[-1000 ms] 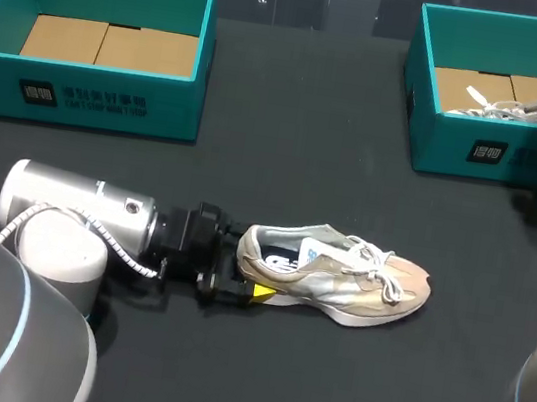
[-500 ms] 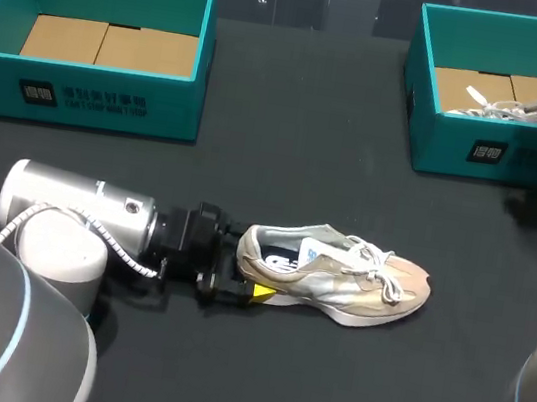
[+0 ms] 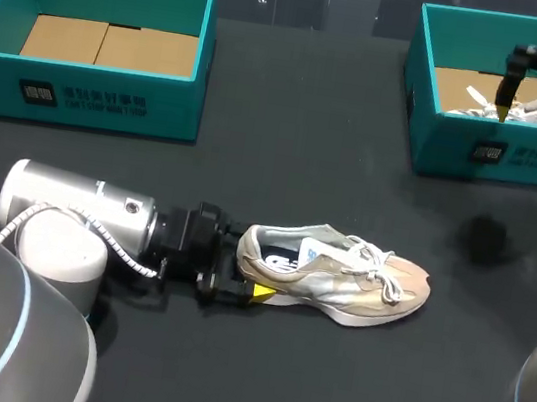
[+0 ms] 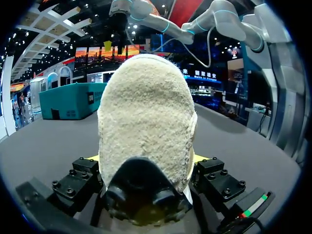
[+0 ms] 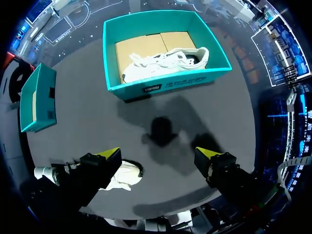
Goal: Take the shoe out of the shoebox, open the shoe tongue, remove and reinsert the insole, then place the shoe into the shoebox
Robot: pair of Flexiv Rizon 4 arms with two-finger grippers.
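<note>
Back left on the counter (image 3: 297, 145): the left shoebox (image 3: 92, 94). Back right: the right shoebox (image 3: 448, 147), with a second shoe (image 5: 165, 59) lying inside. Front middle, flat on the counter and well apart from both boxes: the shoe (image 3: 348, 279), toe to the right, heel to the left. At that heel, one on each side: the left fingers (image 3: 260, 293). High over the counter, before the right shoebox: the right fingers (image 3: 503, 103).

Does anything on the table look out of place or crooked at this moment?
Not really: the insole seems to lie flat inside the shoe on the table. Its laces hang loose. Nothing else stands out.
</note>
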